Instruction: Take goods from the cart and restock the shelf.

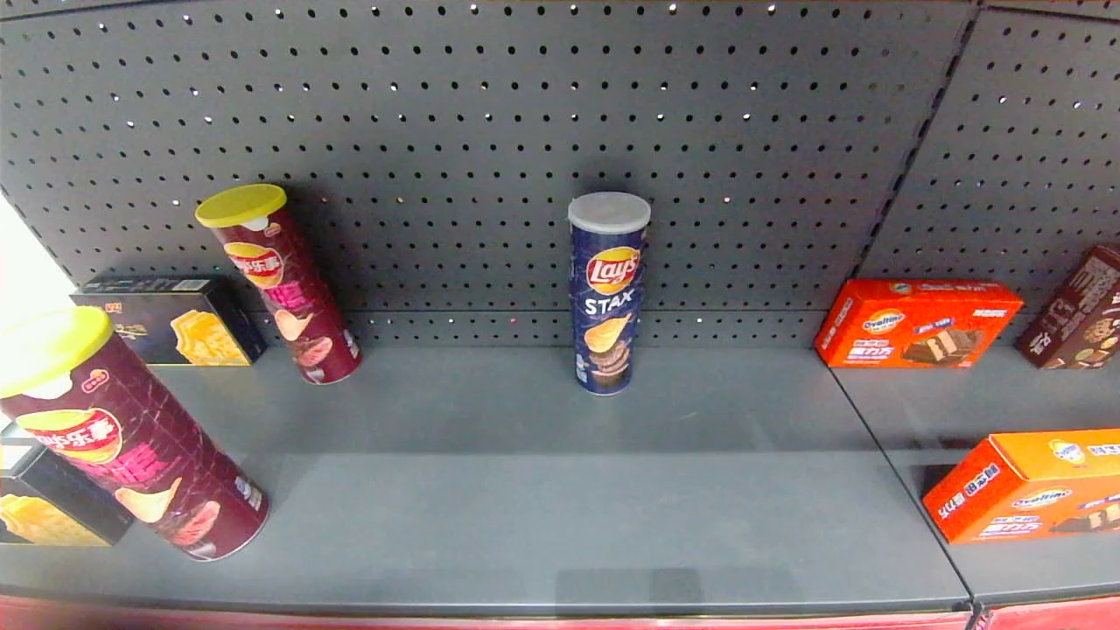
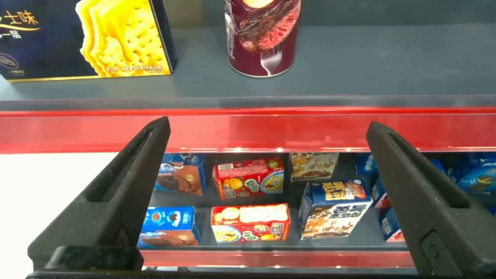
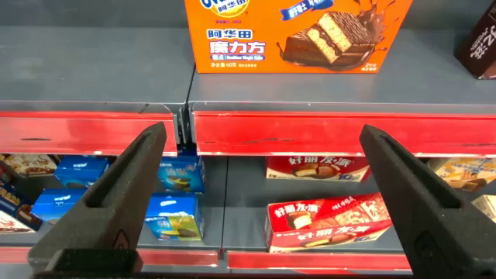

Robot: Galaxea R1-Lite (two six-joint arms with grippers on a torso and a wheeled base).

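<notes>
Grey shelf (image 1: 490,490) carries an upright blue chip can (image 1: 607,293) at 12 o'clock against the pegboard (image 1: 490,114). A maroon can (image 1: 289,289) stands at 10 o'clock, a nearer maroon can (image 1: 131,446) at 8 o'clock and an orange box (image 1: 914,322) at 2 o'clock. Left end effector (image 2: 267,128) gapes wide and empty before the shelf's red front edge (image 2: 46,128); right end effector (image 3: 263,130) is likewise wide and empty.

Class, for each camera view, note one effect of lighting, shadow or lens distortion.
Head view: the near maroon, yellow-lidded crisp can leans outward, wide-lens distortion; white glare washes the left edge; the far maroon, yellow-lidded can shadows the grey pegboard. Wrist views: even light.
</notes>
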